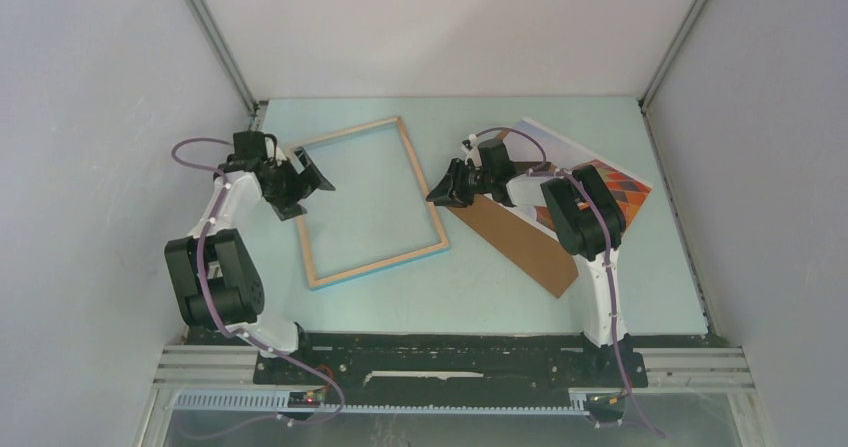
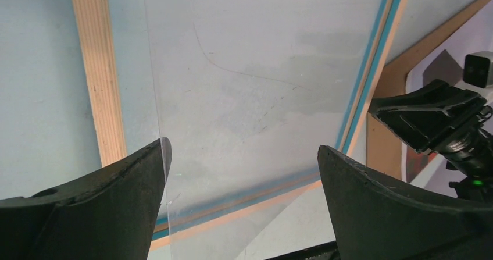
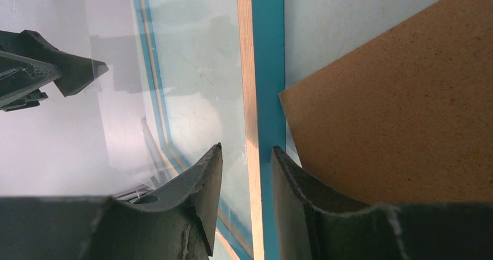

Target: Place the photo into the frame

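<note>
The frame (image 1: 372,200) lies flat mid-table, light wood up, with a teal edge. A clear pane (image 2: 250,97) sits over its opening. My left gripper (image 1: 308,179) is wide open and empty over the frame's far-left corner, and the pane's edge runs by its left fingertip (image 2: 158,155). My right gripper (image 1: 440,193) is over the frame's right rail (image 3: 260,68), jaws a narrow gap apart, and glass shows between the left finger (image 3: 203,178) and the rail. The photo (image 1: 610,182) lies at the far right, mostly hidden under my right arm.
The plain brown backing board (image 1: 520,237) lies slanted just right of the frame, partly under the photo, and also shows in the right wrist view (image 3: 395,109). Grey walls enclose the table on three sides. The arm bases stand at the near edge.
</note>
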Motion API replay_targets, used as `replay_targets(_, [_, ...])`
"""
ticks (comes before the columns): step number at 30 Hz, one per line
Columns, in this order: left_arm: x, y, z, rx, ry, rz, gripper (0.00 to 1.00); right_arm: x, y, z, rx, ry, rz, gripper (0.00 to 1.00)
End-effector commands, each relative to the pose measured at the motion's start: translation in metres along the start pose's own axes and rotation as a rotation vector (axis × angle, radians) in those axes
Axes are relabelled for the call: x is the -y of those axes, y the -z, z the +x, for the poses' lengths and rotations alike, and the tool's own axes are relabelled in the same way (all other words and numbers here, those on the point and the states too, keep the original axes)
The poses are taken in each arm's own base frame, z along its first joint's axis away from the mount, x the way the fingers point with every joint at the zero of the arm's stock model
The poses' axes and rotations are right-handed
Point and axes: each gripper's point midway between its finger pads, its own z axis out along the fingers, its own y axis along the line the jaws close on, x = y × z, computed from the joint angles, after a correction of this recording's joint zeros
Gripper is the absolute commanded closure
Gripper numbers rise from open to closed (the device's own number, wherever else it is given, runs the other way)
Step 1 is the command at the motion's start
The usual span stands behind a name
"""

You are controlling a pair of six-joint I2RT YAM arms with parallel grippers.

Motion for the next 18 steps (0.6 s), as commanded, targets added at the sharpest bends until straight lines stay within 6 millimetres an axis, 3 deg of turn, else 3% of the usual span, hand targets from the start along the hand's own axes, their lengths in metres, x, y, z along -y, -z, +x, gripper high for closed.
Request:
replay_targets(1, [0.006,0.015,-0.018,0.062,-0.1,-0.078,0.0,-0.006,-0.003,0.003,-0.008,0.01,-0.031,0.56])
replay_targets(12, [-0.01,0.025,-0.024,0.061,-0.214,-0.293,0.0,-0.007,-0.004,0.003,-0.008,0.011,-0.032,0.56])
replay_targets(18, [-0.014,0.055,-0.042,0.205,-0.273,-0.449,0.0,-0.004,-0.003,0.003,-0.005,0.015,-0.017,0.56])
